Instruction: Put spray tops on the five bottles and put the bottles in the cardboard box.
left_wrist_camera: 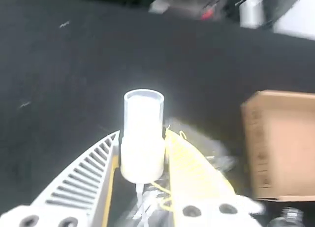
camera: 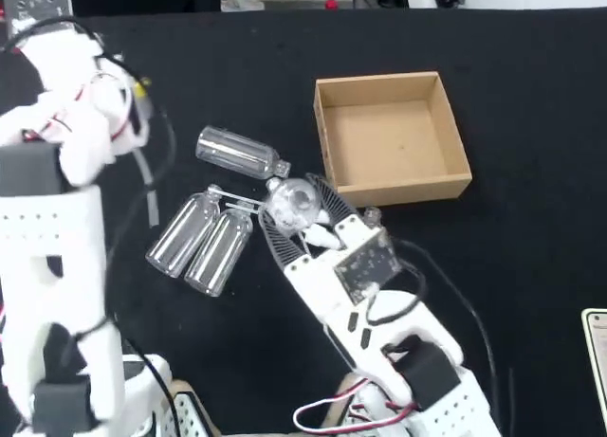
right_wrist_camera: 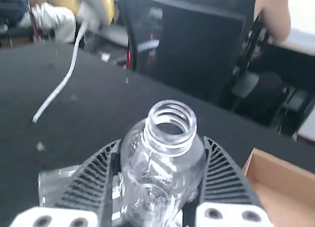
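My right gripper (camera: 292, 204) is shut on a clear bottle (camera: 296, 198) that stands upright just off the cardboard box's (camera: 392, 138) near-left corner. The right wrist view has the bottle's open neck (right_wrist_camera: 170, 121) between the black ribbed fingers (right_wrist_camera: 224, 175). My left gripper (left_wrist_camera: 141, 138) is shut on a white spray top (left_wrist_camera: 142, 133). In the high view that gripper (camera: 133, 115) hangs over the table's left side, and the top's dip tube (camera: 149, 186) dangles below it. Four more clear bottles lie on the table: one (camera: 237, 153) left of the box, two (camera: 185, 233) (camera: 220, 250) side by side, and one at the box's near edge, partly under my right arm.
The cardboard box is open, with nothing inside it, at the table's middle right. The black tabletop (camera: 512, 219) is bare right of the box. A white object (camera: 596, 337) sits at the right edge. Chairs and a person stand behind the table in the right wrist view.
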{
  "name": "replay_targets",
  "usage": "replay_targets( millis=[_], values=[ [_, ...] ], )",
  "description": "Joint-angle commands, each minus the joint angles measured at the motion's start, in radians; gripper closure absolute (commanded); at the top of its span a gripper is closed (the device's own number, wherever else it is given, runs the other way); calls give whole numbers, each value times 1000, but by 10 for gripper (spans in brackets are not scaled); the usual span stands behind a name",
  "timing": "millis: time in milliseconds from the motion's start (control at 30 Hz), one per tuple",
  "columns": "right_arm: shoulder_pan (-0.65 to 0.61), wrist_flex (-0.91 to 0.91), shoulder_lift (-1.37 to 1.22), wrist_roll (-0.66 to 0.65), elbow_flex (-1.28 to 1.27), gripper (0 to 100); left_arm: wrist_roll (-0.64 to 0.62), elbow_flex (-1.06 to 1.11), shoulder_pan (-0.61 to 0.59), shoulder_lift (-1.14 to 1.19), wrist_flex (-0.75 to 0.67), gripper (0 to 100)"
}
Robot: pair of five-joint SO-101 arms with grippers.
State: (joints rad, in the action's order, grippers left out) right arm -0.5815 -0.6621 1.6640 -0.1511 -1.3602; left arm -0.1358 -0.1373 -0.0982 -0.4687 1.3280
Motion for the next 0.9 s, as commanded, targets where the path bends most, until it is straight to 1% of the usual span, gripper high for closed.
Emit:
replay_targets(
  millis=[0,67,167,367,533,633,700,767,867],
  values=[
    [-17,37,-7,8,-30,868,-38,-2,93,-97,-32,945],
    [-20,40,-19,40,-47,868,-40,15,137,-127,-63,945],
    [-17,35,-84,95,-16,868,-34,91,199,-169,-178,945],
    [-17,35,-309,104,68,868,-43,312,260,-261,-373,945],
    [-17,37,-455,103,128,868,-43,438,274,-417,-437,945],
    [-18,37,-463,104,133,868,-43,519,274,-531,-466,945],
    [-21,35,-449,104,130,868,-48,604,275,-591,-526,945],
    [-21,35,-437,106,122,868,-101,700,275,-646,-626,945],
    [-23,43,-409,106,104,868,-229,851,275,-715,-772,945]
  ],
)
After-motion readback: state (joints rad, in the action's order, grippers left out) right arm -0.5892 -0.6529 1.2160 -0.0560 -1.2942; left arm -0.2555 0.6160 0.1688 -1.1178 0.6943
